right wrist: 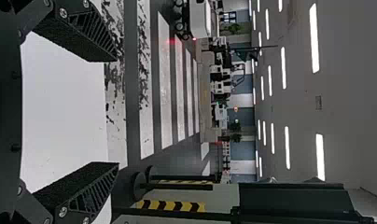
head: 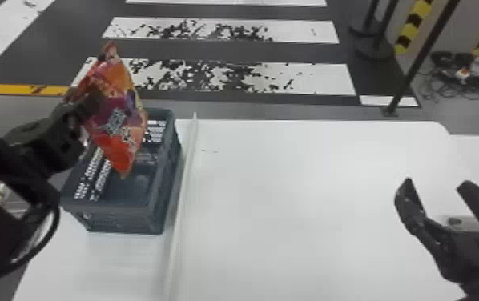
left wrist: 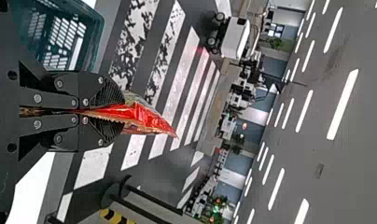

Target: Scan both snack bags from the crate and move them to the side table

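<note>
Left hand [head: 90,98] clamped on the snack bag [head: 120,120], and the bag is being held up clear of the tabletop [head: 310,180], on the left! From the head, the broad printed face is seen, orange and purple above, red below, while the gripped edge is partly covered by the hand. Over to the left wrist view: the bag is shown nearly edge-on, pinched between ribbed pads [left wrist: 107,93], its red tip pushed out past them, away from the wrist.

Long axis? Close to upright in the head view, with a slight tilt: the narrow crinkled end is pointed up, the red corner down, and the top is leaned a little to the left.

Now the crate [head: 120,220]: it is set on the left part of the tabletop, just beside a pale strip [head: 186,160]. Its opening is partly covered from sight by the bag, but slotted walls and a dark floor can be made out inside. Whether the bag is held directly over it cannot be told.

Across on the right, the right hand [head: 438,184] is held empty over the tabletop, fingers spread wide. In its own wrist view, white surface is framed between those fingers, with crosswalk stripes [right wrist: 165,84] and ceiling lights [right wrist: 314,37] beyond.
</note>
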You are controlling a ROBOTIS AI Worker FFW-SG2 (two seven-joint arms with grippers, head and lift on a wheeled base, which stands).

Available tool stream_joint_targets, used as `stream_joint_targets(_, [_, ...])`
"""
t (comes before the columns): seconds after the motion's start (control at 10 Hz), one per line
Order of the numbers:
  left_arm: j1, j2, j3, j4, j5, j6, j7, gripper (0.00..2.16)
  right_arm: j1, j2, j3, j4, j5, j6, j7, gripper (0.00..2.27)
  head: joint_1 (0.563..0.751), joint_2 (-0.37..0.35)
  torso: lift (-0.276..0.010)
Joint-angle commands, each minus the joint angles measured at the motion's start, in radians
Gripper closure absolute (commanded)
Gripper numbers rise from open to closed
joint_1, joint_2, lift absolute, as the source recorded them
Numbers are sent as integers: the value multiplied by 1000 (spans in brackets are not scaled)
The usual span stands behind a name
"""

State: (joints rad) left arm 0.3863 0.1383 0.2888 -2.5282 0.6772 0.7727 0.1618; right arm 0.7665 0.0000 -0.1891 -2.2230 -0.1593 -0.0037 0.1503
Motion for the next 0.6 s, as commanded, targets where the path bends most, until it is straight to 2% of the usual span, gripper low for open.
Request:
stream_joint_targets(0.0, [23, -11, -13, -58, 39, 43, -35, 1895, -6, 1, -3, -3, 0, 0, 0, 144, 695, -16, -29])
stream_joint_targets(0.1, [29, -11, -43, -57, 90, 55, -67, 1895, -9, 1, -7, -3, 0, 0, -3, 140, 695, -46, -29])
stream_joint_targets(0.2, [31, -12, -83, -55, 116, 58, -74, 1895, -12, 1, -7, -6, 0, 0, -3, 140, 695, -96, -29])
stream_joint_targets(0.3, [31, -23, -131, -38, 116, 55, -99, 1895, -12, 1, -4, -11, 0, 0, -3, 140, 695, -120, -29])
stream_joint_targets(0.5, [13, -48, -237, 78, 105, 55, -148, 1895, -12, 1, -3, -12, 1, 0, -5, 140, 695, -203, -29])
